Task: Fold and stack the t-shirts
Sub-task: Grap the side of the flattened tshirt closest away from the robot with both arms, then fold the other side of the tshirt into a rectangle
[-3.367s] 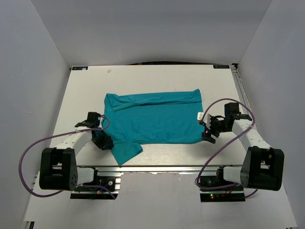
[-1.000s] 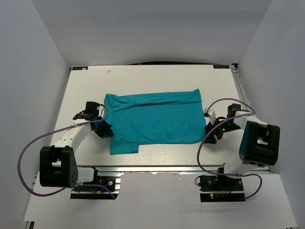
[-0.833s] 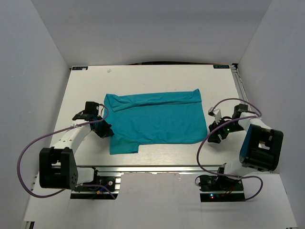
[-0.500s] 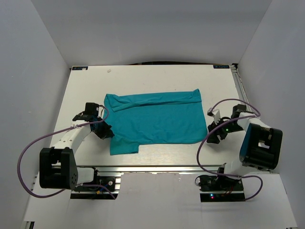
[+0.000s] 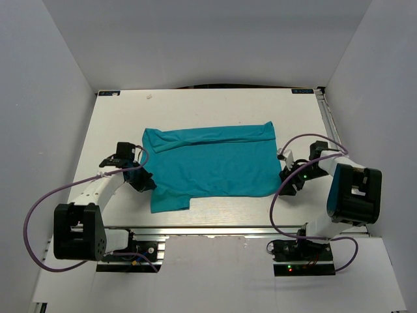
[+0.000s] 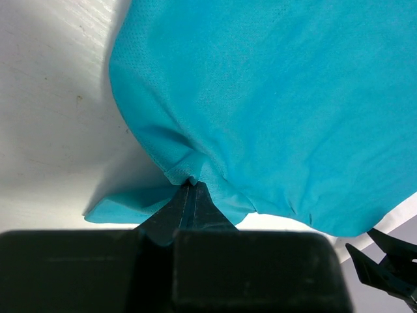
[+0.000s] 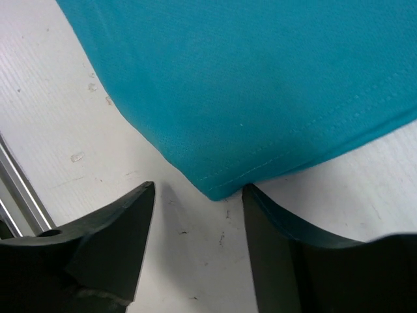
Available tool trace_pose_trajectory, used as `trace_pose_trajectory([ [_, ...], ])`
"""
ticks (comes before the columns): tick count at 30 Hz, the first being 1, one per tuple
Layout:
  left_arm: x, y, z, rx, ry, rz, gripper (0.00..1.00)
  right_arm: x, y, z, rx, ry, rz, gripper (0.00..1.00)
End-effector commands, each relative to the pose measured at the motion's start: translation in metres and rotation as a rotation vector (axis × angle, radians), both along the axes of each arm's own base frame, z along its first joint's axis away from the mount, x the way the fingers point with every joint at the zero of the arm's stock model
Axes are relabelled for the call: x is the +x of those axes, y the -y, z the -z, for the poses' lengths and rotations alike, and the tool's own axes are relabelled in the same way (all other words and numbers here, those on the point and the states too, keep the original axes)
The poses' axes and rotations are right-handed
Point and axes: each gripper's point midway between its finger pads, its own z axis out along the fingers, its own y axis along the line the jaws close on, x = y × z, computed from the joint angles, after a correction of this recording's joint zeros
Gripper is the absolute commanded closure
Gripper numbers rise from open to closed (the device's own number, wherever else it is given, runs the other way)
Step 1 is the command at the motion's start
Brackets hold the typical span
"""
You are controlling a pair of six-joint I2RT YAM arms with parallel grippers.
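Pinching small fold at left edge of t-shirt [image 5: 212, 163], left fingers [image 6: 171, 218] closed tight on teal cloth, cloth bunched at tips. Right fingers [image 7: 120, 238] apart, near-right hem corner lying between them, not gripped. T-shirt spread flat on middle of white bench [image 5: 195, 111]; grey walls [image 5: 52, 98] around. Against few seconds earlier: lower-left flap now squarer, no longer slanting toward near edge; left fingers farther from near edge.
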Motion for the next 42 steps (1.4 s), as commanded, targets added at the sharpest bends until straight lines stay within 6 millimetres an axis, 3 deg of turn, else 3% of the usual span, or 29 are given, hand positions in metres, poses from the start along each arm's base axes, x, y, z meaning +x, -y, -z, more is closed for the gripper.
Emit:
trace_pose_trajectory([
  [1,0.002,0.002,-0.008,-0.024,0.033,-0.009,1.00,-0.018,-0.017,-0.003,0.049,-0.069,-0.071,0.40],
  [9,0.003,0.003,-0.008,-0.027,0.036,-0.005,1.00,-0.032,-0.018,0.000,0.027,-0.088,-0.119,0.51],
  [13,0.003,0.004,-0.007,-0.033,0.036,-0.003,1.00,-0.024,-0.019,-0.001,0.031,-0.071,-0.090,0.66],
  [16,0.005,0.004,-0.008,-0.031,0.038,-0.002,1.00,-0.019,-0.020,-0.003,0.039,-0.092,-0.066,0.86],
  [19,0.007,0.004,-0.009,-0.030,0.039,0.004,1.00,-0.015,-0.024,-0.011,0.066,-0.126,-0.051,0.94],
  [24,0.011,0.004,-0.012,-0.030,0.048,0.003,1.00,0.000,-0.030,-0.038,0.124,-0.152,-0.039,0.97],
  [32,0.022,0.002,-0.027,-0.031,0.086,0.013,1.00,0.006,-0.040,-0.080,0.234,-0.233,-0.050,0.98],
  [37,0.041,0.002,-0.057,-0.039,0.170,0.025,1.00,0.019,-0.042,-0.095,0.259,-0.216,-0.049,0.98],
  [42,0.056,0.003,-0.092,-0.054,0.273,0.051,1.00,0.023,-0.038,-0.096,0.230,-0.230,-0.032,0.97],
])
